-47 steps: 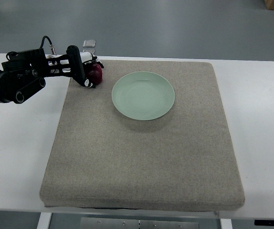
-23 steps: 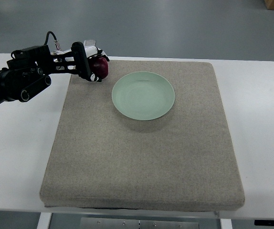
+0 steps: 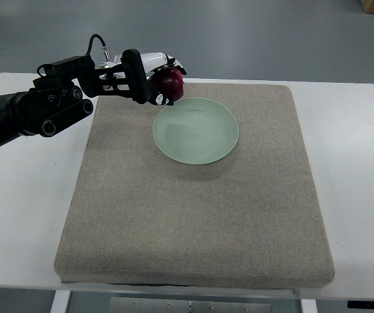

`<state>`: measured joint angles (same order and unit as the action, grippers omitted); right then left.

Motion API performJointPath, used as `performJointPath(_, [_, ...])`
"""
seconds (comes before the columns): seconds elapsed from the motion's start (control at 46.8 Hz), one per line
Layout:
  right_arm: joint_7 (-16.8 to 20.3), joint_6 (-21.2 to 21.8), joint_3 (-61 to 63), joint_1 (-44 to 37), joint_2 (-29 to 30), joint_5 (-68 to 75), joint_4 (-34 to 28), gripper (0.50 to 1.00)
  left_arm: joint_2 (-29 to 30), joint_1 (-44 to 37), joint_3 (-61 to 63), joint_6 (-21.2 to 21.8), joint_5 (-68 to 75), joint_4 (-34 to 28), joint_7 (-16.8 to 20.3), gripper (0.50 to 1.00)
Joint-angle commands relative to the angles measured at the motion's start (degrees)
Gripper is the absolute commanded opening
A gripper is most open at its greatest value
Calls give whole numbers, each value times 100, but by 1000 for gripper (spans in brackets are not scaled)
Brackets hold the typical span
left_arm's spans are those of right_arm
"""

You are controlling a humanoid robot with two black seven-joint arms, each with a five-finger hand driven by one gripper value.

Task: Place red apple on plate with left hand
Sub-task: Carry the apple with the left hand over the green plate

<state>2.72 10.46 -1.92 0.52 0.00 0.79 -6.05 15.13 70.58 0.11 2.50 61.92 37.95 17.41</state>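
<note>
Since the earlier frames the left robot hand [image 3: 153,81] has carried the red apple [image 3: 171,82] rightward, and it now hangs clasped in the fingers just over the plate's [image 3: 195,130] far-left rim. What remains, I judge, is moving inward, lowering and releasing; the beige mat [image 3: 193,215] on the white surface [image 3: 350,163] offers no obstruction.

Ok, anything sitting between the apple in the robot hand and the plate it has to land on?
Nothing visible. The left robot hand holds the dark red apple just beyond the far-left rim of the pale green round plate, which is empty. The beige fabric mat around it is bare.
</note>
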Motion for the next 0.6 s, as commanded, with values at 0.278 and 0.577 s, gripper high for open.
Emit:
performJointPath(0.278, [1,0,8,1,0,0,-1,932,-485,-150,33,23,39,11,-1,694])
performJointPath(0.577, [1,0,8,1,0,0,-1,932,-678,-281,68,23,57,-42,-1,743])
